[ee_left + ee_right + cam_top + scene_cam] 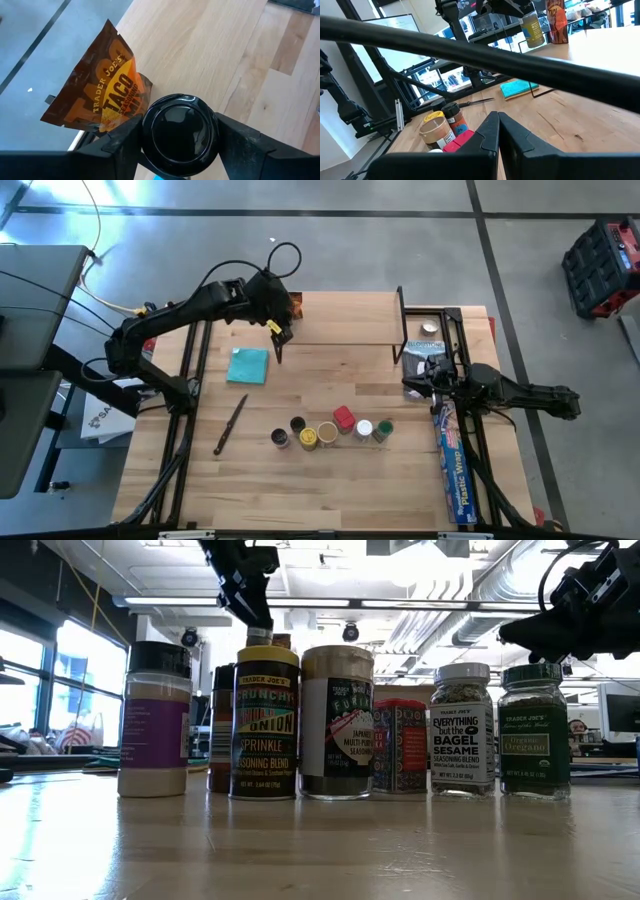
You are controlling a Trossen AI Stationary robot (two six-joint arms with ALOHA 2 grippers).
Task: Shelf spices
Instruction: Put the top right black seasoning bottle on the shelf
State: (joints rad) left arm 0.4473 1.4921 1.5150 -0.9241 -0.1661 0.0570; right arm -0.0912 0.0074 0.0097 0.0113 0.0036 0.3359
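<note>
Over shelf (pixel 345 330), left gripper (pixel 180 150) clasping dark-lidded jar (pixel 180 132), taco packet (pixel 102 87) beside

You can read Trader Joe's "Taco Seasoning" on the orange packet (pixel 100 95), "Crunchy Onion Sprinkle" on the yellow-label jar (pixel 265 725), "Furikake" jar (pixel 337 723), "Everything but the Bagel Sesame" jar (pixel 461 730), "Organic Oregano" jar (pixel 535 732), "Plastic Wrap" on the blue box (pixel 455 465).

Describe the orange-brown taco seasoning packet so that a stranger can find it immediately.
Start from the light wooden shelf on the table's far side. The orange-brown taco seasoning packet lies at its left end, beside the left gripper, which holds a black-lidded jar. It is the only flat pouch; the other spices are jars.
</note>
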